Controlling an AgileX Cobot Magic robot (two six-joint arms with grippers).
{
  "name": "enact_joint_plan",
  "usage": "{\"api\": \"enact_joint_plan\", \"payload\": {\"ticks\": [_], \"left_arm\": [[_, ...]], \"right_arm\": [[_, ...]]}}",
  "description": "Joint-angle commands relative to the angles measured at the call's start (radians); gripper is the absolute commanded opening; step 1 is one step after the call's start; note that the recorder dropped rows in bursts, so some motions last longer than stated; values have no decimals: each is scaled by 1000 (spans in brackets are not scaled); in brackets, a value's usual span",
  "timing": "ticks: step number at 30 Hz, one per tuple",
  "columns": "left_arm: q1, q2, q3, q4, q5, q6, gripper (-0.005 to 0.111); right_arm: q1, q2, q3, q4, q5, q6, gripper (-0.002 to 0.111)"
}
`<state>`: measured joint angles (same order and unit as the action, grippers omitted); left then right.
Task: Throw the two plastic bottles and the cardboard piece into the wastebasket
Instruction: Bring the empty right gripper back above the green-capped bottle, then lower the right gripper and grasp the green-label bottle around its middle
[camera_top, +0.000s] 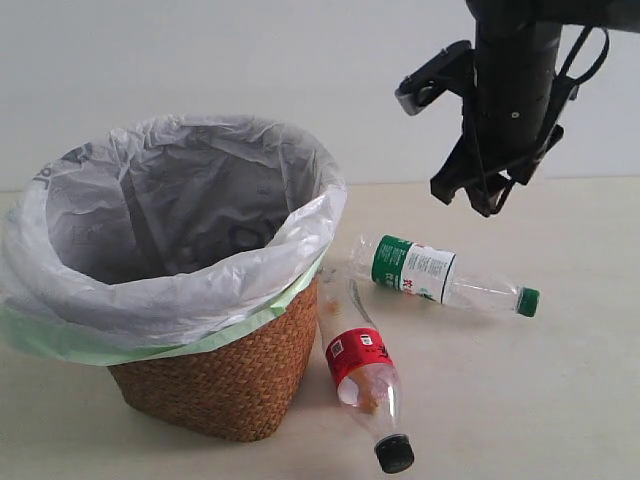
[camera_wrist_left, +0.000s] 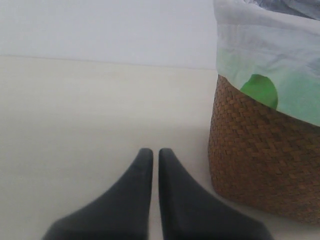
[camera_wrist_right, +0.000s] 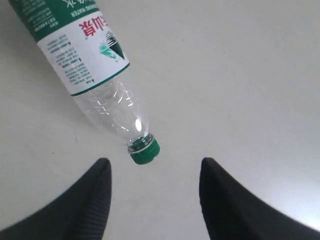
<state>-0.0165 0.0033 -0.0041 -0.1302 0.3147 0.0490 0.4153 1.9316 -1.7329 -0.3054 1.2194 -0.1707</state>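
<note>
Currently at the approach stage on the first bottle, by my read: neither bottle is binned yet. Right gripper (camera_wrist_right: 154, 162) hangs above the table (camera_top: 560, 400), jaws spread wide and empty, looking down at the neck end of the green-label bottle (camera_top: 415, 270); its green cap (camera_wrist_right: 145, 151) sits just ahead of the gap between the fingertips. That bottle lies on its side to the right of the wastebasket (camera_top: 230, 380), cap pointing away from it. Red-label bottle (camera_top: 360, 365) also lies flat, one end just beside the wicker wall, black cap toward the camera. Left gripper (camera_wrist_left: 154, 151) is well above bare table next to the basket's side, fingers pressed together with nothing between them, so it looks parked. Cardboard piece isn't visible in any view; can't tell whether it's inside the liner or just hidden. Next move as I'd judge it: drop the right arm straight down, straddle the bottle at the neck or shoulder, close, lift, swing over the basket rim and release. Thin round plastic may roll or squirt out of the pinch.
</note>
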Motion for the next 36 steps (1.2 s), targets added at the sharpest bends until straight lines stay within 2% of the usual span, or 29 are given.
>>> {"api": "enact_joint_plan", "payload": {"ticks": [1,5,25,27,36], "left_arm": [[1,-3,4,3,-5,-5,4],[1,-3,4,3,-5,-5,4],[1,-3,4,3,-5,-5,4],[1,-3,4,3,-5,-5,4],[1,-3,4,3,-5,-5,4]], "right_arm": [[-35,59,3,50,-49,-113,55],[-35,117,3,50,-96,-162,75],[-35,315,3,139,-219,-185,75],[-35,315,3,139,-221,-179,72],[-35,315,3,153,-223,-179,30]]}}
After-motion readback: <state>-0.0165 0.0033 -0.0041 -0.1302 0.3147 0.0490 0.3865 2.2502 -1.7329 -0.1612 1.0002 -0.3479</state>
